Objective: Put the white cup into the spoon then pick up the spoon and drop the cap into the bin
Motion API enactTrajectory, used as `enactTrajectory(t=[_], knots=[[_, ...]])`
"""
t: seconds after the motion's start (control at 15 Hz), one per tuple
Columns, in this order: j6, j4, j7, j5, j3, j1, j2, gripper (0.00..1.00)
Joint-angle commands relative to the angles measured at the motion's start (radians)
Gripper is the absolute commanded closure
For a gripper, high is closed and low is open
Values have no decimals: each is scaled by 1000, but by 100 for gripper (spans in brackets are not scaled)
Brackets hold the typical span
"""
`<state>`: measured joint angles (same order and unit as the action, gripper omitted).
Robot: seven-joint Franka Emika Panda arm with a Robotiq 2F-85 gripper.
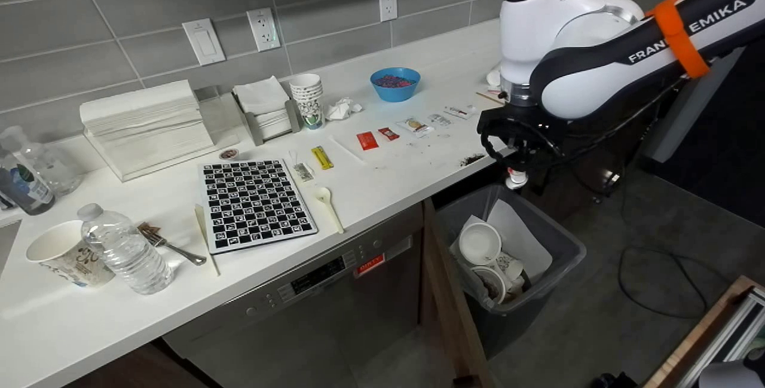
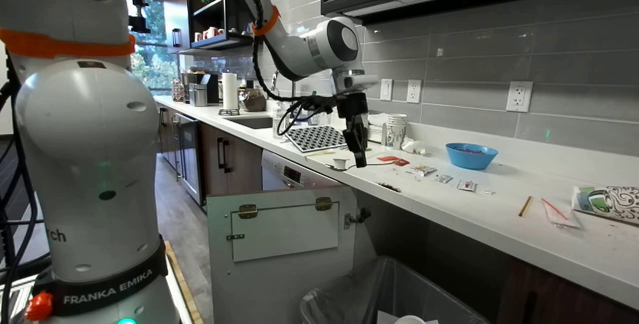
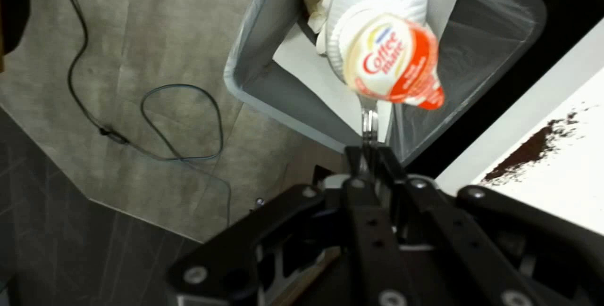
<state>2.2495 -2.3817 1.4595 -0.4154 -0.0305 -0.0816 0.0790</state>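
Note:
My gripper [image 3: 370, 151] is shut on the handle of the spoon [image 3: 369, 124], which juts out ahead of the fingertips. Resting on the spoon's far end is the white cup [image 3: 384, 58], a small creamer with a red and white lid facing the wrist camera. It hides the spoon's bowl. An exterior view shows the cup [image 2: 340, 163] upright beside the gripper [image 2: 360, 160]. The bin [image 1: 571, 251], dark grey with a clear liner, stands below; in the wrist view the cup appears against the opening of the bin [image 3: 283, 119].
Paper cups [image 1: 480, 243] and white paper lie in the bin. The opened cabinet door [image 2: 282, 264] stands alongside it. Close by runs the white counter [image 1: 412, 188], with spilled dark grounds [image 1: 472, 159], several packets and a blue bowl [image 1: 395, 84].

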Motion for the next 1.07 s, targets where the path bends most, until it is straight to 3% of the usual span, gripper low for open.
enactTrajectory(t=[0.0,0.47,1.0], knots=[[-140,-1,124,-79,-51,16,46,97],[-302,27,283,-147,-82,22,48,97],[-373,50,381,-208,-67,48,28,97]])
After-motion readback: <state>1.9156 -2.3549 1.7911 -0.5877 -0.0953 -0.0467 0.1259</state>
